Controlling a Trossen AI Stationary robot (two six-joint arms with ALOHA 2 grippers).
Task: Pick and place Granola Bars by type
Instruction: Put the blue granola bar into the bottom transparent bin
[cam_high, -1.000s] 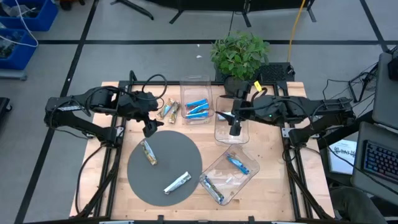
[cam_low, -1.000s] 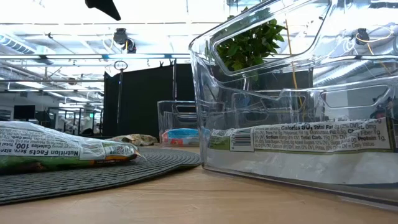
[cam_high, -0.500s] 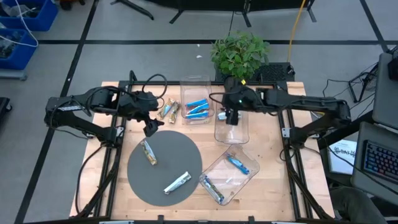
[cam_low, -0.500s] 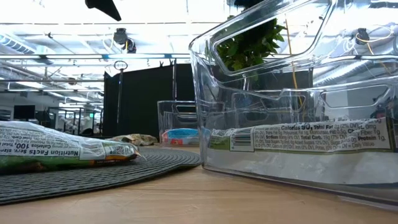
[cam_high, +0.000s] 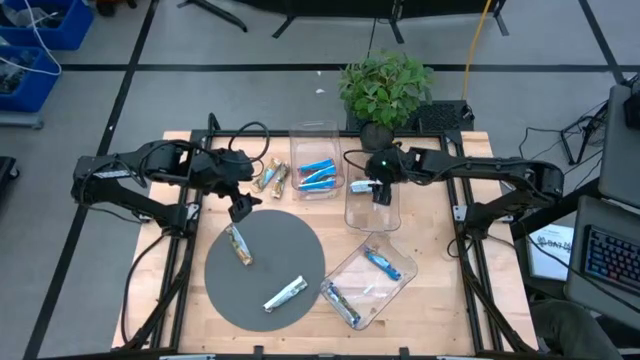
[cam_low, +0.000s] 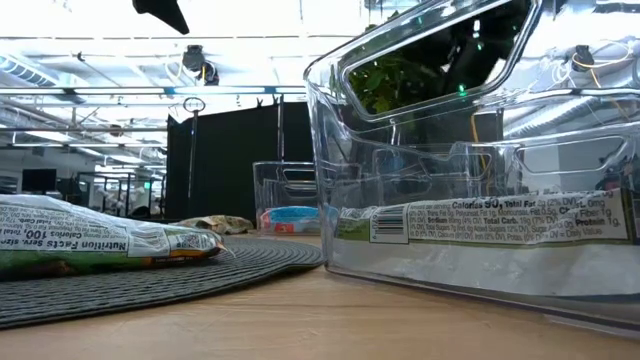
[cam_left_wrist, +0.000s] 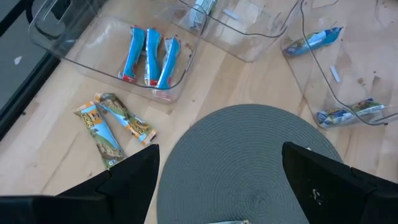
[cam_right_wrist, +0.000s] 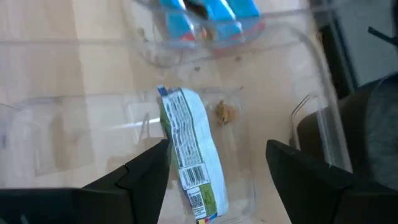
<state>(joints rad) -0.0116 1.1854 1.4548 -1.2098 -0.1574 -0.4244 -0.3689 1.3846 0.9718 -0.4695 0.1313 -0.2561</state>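
Observation:
My right gripper stands open, low over the far end of the middle clear bin. A white-and-green bar lies flat on that bin's floor, beyond the open fingers and untouched. My left gripper hangs open above the far-left rim of the round grey mat. A tan bar and a silvery bar lie on the mat. Tan bars lie on the wood. Blue bars lie in the far bin.
A third clear bin sits askew at the near right, with a blue bar and another bar in it. A potted plant stands past the far edge. Bare wood lies right of the bins.
My right gripper has turned and sunk toward the middle bin. In the low view it now shows dark behind the near bin's wall. Its fingers have stayed open.

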